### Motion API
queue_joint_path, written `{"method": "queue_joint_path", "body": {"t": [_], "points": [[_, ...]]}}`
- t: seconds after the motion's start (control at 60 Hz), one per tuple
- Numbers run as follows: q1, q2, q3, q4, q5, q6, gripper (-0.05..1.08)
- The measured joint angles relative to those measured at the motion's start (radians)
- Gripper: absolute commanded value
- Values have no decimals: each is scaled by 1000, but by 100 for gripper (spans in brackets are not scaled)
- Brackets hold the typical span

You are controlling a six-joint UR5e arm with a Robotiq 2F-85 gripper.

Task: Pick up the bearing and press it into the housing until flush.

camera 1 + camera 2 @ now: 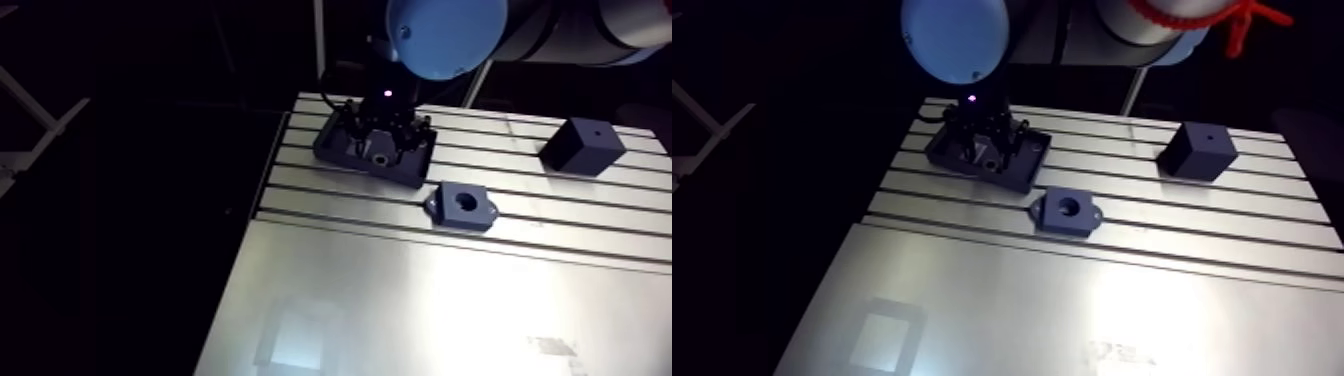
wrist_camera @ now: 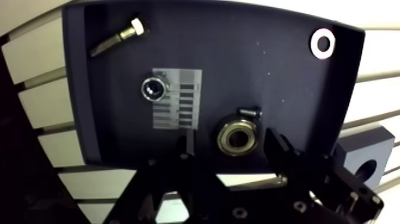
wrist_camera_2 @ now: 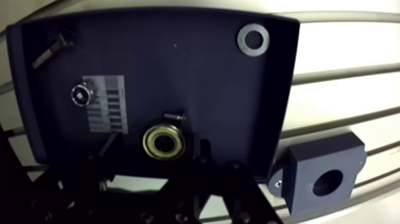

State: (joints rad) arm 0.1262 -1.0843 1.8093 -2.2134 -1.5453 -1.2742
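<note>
Our gripper point(image 2: 232, 146) stands spread over the dark tray point(image 2: 286, 77), and the bearing point(image 2: 238, 136) lies flat between its fingers, touching neither. Just ahead of it we see a small screw point(image 2: 250, 111). The housing point(image 3: 309, 161) sits on the table point(image 3: 333, 53) beside the tray.

Pincer point(image 1: 980, 150) above tray point(image 1: 1029, 163), housing point(image 1: 1052, 219) nearby

The bearing point(image 2: 237, 136) is gleaming brassy gold inside a silver ring, against a dark slate tray point(image 2: 107, 131) that is carrying a grey label point(image 2: 178, 113) striped with dark bars. A washer point(image 2: 322, 43) is shining white, the housing point(image 3: 303, 170) is showing dark grey, and the desk point(image 1: 400, 300) is glowing pale silver with dark slot lines.
</note>
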Motion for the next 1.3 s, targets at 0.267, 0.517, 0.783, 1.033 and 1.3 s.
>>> {"method": "queue_joint_path", "body": {"t": [0.267,0.517,0.783,1.033,1.3], "points": [[1,1,0,0,0,2,43],[1,2,0,0,-14,4,49],[1,6,0,-1,-28,6,50],[1,7,-1,-1,-29,6,50],[1,3,-1,0,-28,6,56]]}}
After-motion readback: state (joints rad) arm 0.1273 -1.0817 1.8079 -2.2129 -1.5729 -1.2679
